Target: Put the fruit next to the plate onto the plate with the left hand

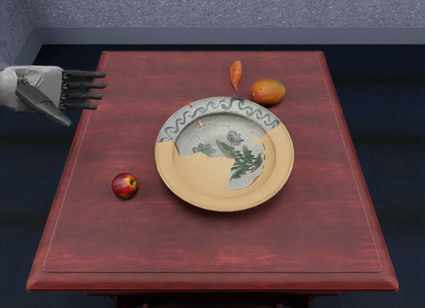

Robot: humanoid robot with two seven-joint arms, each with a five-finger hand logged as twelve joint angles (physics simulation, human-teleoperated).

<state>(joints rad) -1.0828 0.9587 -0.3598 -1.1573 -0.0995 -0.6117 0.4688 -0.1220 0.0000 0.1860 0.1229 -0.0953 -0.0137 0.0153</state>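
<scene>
found the left hand (56, 90) off the surface's (199, 248) far left corner, fingers stretched flat, holding nothing. placed the apple (124, 185) near the left edge, apart from the plate (199, 192); the mango (267, 91) by the far edge, just beside the rim (no telling the intended one). needed a drop from above, fingers curled round the fruit's sides, then a lift clear of the rim.

Left robot hand (56, 90), fingers (83, 85) straight, hovers far from fruit (124, 185) (perhaps apple).

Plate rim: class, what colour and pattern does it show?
Plate rim: tan, with blue waves on grey farther back; head view.
</scene>
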